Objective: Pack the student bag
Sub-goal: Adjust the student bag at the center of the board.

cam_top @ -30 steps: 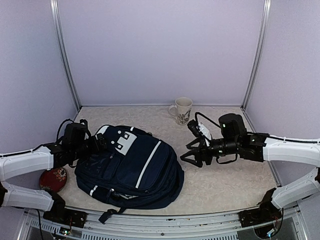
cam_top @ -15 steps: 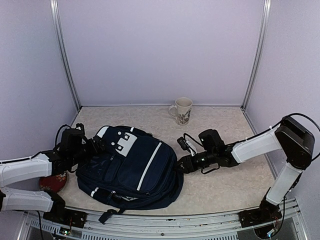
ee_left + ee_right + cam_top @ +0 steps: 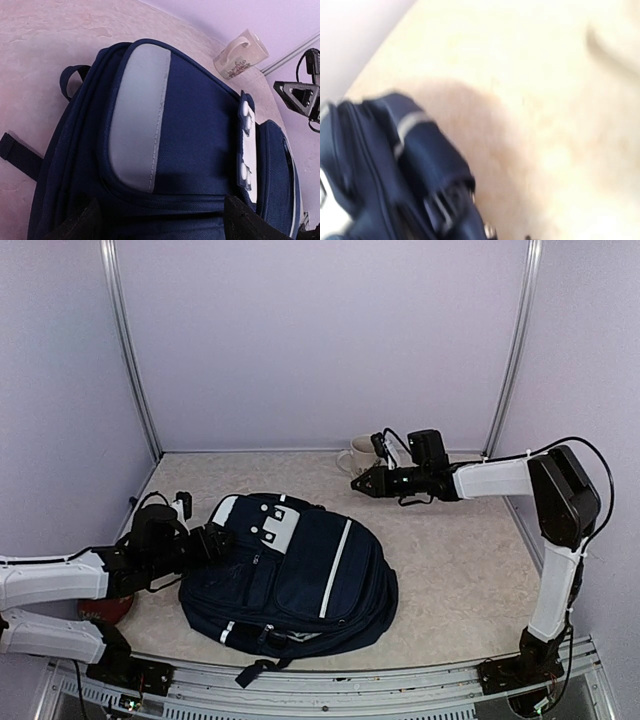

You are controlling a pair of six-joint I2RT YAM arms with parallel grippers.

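top: above-behind, wide | wrists: low, close | shared: student bag (image 3: 295, 575)

Plain lavender walls (image 3: 320, 340) closed in the back and both sides. Silver metal posts (image 3: 130, 360) stood in the two back corners. The table (image 3: 460, 570) was beige, mottled and matte. A metal rail (image 3: 380, 680) ran along its near edge. Light was soft and even.
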